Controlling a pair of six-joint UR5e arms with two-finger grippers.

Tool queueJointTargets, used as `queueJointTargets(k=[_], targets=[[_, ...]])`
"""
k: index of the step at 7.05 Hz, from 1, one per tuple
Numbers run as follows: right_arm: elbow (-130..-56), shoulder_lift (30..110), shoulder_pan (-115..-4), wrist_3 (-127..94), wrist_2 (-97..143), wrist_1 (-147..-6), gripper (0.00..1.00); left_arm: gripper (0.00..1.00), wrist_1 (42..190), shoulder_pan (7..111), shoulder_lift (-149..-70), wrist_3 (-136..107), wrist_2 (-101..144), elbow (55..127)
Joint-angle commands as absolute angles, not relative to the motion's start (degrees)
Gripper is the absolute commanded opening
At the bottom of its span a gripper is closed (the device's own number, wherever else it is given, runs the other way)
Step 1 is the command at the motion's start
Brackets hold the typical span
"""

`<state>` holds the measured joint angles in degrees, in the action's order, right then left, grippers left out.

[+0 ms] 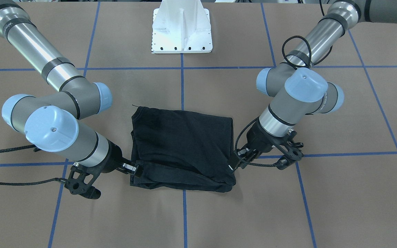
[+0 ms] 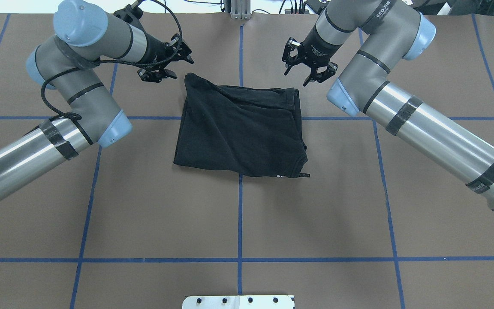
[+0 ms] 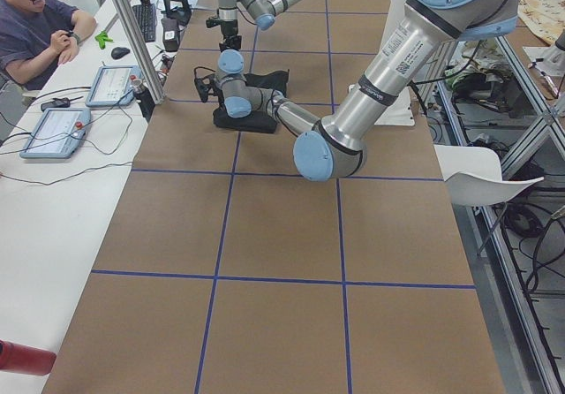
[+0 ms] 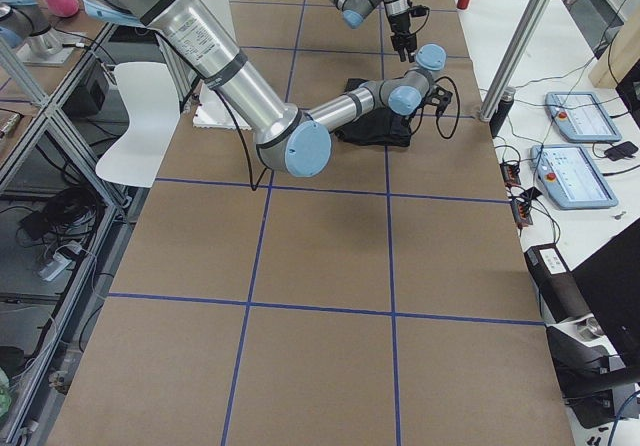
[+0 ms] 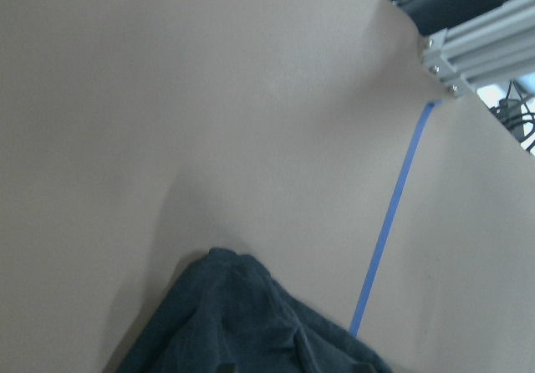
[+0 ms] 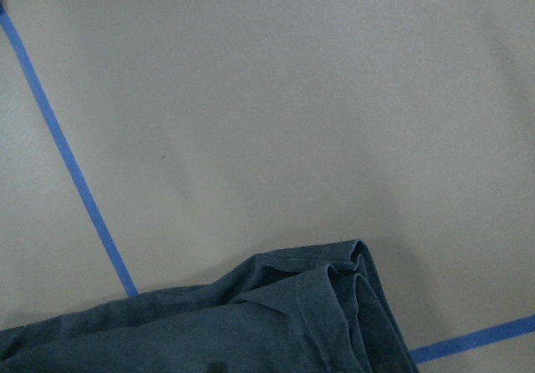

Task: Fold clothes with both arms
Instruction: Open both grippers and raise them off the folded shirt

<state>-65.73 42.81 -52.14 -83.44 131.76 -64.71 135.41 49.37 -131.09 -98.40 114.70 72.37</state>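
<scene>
Robot at work: a brown bench (image 1: 322,206), gridded with blue tape lines (image 1: 184,213), fills the front-facing view, with a white pedestal (image 1: 182,31) bolted at top centre. The robot's right arm (image 1: 60,127) reaches in from the upper left of the frame and its left arm (image 1: 298,93) from the upper right. Both are bent at the elbow and angled down toward the middle.

Between them, at centre frame, lies the black T-shirt (image 1: 181,144). It is folded into a rough, wrinkled rectangle, flat on the bench and straddling a vertical tape line.

The right hand (image 1: 135,170) hovers near the shirt's lower-left corner and the left hand (image 1: 233,166) at its lower-right edge, neither touching the fabric. Both hands' fingers are apart, not clamped on the cloth.

Each wrist view shows a bunched corner of the shirt resting on the bench at the bottom of the frame, next to a tape line.
</scene>
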Motion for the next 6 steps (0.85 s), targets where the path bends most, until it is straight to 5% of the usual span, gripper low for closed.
queueJointTargets(k=[1, 6], targets=[[-66.35, 41.58, -50.12, -83.5, 131.57, -65.04, 1.0, 0.99, 133.78, 51.93, -131.05, -98.0, 114.96, 71.72], [-69.34, 42.36, -43.84, -62.34, 117.85, -65.3, 1.0, 0.99, 131.04, 52.29, -127.37, -93.63, 114.96, 72.42]])
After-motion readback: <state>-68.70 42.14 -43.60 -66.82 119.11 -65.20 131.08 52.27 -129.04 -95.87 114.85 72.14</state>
